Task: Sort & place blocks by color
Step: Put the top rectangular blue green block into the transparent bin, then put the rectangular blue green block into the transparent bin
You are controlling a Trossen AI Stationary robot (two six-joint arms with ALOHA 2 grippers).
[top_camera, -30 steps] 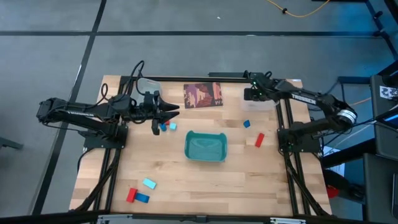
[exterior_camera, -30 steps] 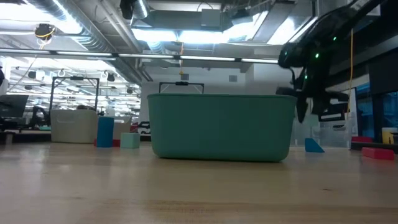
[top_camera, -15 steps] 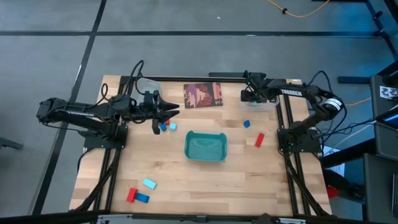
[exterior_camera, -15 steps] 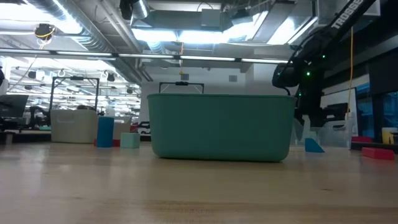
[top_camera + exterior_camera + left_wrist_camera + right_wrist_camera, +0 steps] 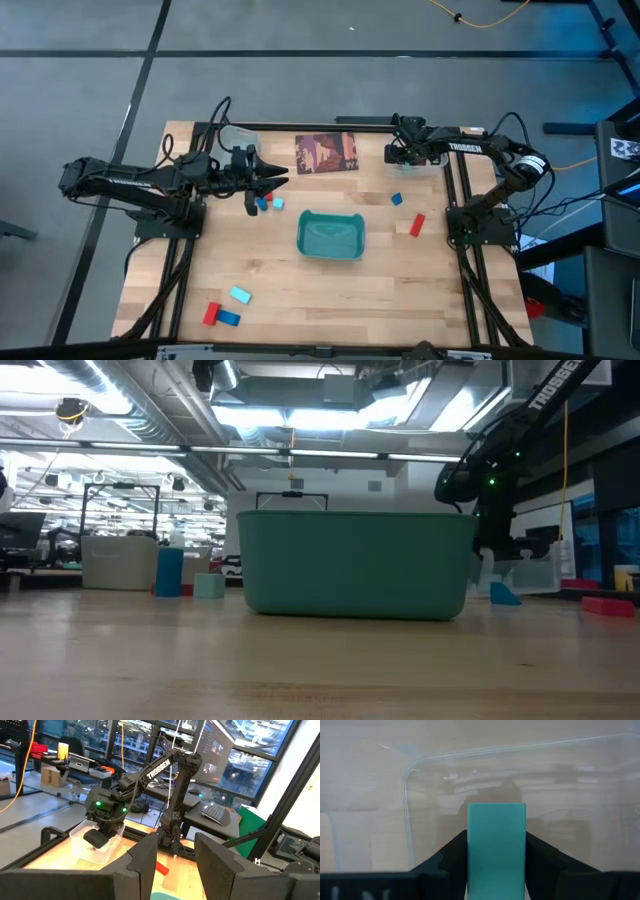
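My right gripper (image 5: 496, 872) is shut on a light cyan block (image 5: 496, 840) and points steeply down over a clear plastic container (image 5: 415, 775) at the table's far right (image 5: 432, 163). My left gripper (image 5: 176, 865) stands open in the air at the far left, above a blue block (image 5: 262, 205) and a cyan block (image 5: 277, 203) that lie on the table. More blocks lie loose on the table. A blue one (image 5: 397, 199) and a red one (image 5: 417, 225) are on the right. A red (image 5: 212, 314), a blue (image 5: 229, 319) and a cyan one (image 5: 240, 295) are near left. My right gripper pinches the cyan block by its two long sides (image 5: 470, 845) between the two fingers (image 5: 451, 855). The fingers come from above, slanting steeply down, and lie along the block. The block's free end sticks out past the fingertips over the container's floor; whether it touches the floor cannot be told.
A teal tray (image 5: 331, 236) stands mid-table, tall in the low view (image 5: 355, 565). A brownish-red printed card (image 5: 327, 153) lies at the far edge. A second clear container (image 5: 236, 135) sits far left. Bare wood lies along the near edge.
My right gripper has gone down toward the clear container with the cyan block and has tipped to point more steeply down. Most of the move came early in the second.
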